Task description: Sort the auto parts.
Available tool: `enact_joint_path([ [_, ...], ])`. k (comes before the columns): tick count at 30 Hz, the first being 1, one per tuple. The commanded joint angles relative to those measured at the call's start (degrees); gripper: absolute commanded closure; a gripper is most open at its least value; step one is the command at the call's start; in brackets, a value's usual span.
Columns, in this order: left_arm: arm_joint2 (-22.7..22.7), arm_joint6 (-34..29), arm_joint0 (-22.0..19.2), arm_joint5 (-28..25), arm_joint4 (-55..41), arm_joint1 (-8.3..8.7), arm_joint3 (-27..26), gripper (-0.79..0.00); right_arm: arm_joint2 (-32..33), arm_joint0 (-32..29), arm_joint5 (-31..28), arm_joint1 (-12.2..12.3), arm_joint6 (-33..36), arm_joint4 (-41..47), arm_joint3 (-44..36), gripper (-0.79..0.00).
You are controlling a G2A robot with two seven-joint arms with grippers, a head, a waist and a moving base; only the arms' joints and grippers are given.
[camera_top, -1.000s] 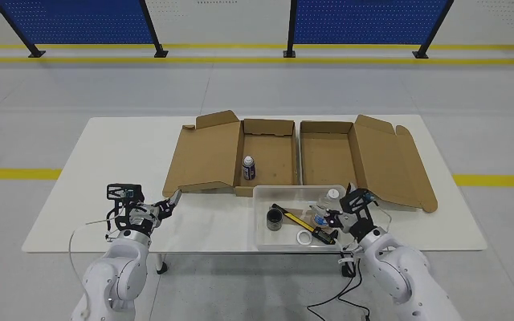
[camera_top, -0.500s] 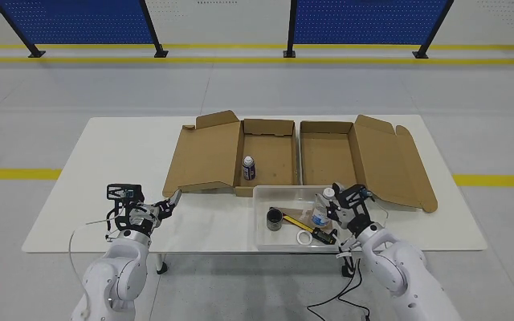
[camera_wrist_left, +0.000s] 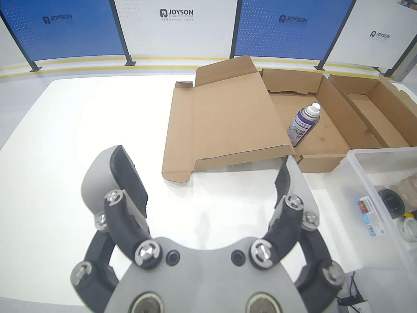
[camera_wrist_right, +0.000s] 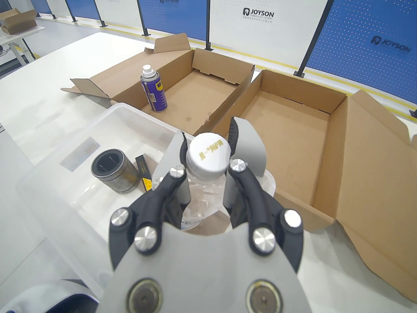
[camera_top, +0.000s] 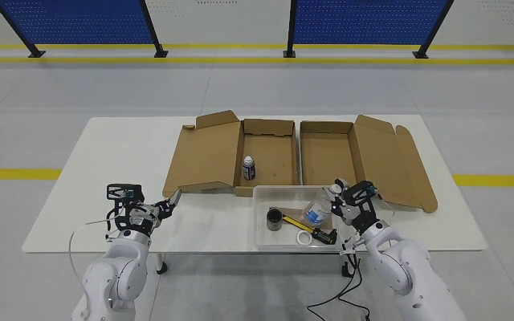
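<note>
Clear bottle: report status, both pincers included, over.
Right pincer shut on clear bottle at the neck, over the plastic bin. Left pincer open above the table. Only the bin wall between bottle and right cardboard box.

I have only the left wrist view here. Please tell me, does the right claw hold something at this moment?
Observer: Yes. The right claw is shut on a clear bottle, gripping it just under its white cap.
Operator: Thank you. Is the bottle above the bin or above one of the boxes?
Observer: Above the clear bin, at the end nearest the right box.
</note>
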Motion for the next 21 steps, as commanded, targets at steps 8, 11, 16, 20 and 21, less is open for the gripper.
enact_joint_path([
  [8, 0.00, 0.00, 0.00, 0.00, 0.00, 0.00, 0.00, -0.785, 1.44, -0.67, -1.16, 0.24, 0.44, 0.44, -4.99, 0.000],
  [11, 0.00, 0.00, 0.00, 0.00, 0.00, 0.00, 0.00, -0.785, 2.19, -1.30, -1.82, 0.35, 0.48, 1.00, -8.18, 0.000],
  [16, 0.00, 0.00, 0.00, 0.00, 0.00, 0.00, 0.00, -0.785, 3.47, -3.23, -3.40, 0.52, 1.68, 4.17, -13.78, 0.000],
  [20, 0.00, 0.00, 0.00, 0.00, 0.00, 0.00, 0.00, -0.785, 3.93, -4.61, -4.85, 0.60, 3.16, 7.93, -17.20, 0.000],
  [21, 0.00, 0.00, 0.00, 0.00, 0.00, 0.00, 0.00, -0.785, 3.88, -5.07, -5.47, 0.61, 3.71, 9.94, -17.98, 0.000],
])
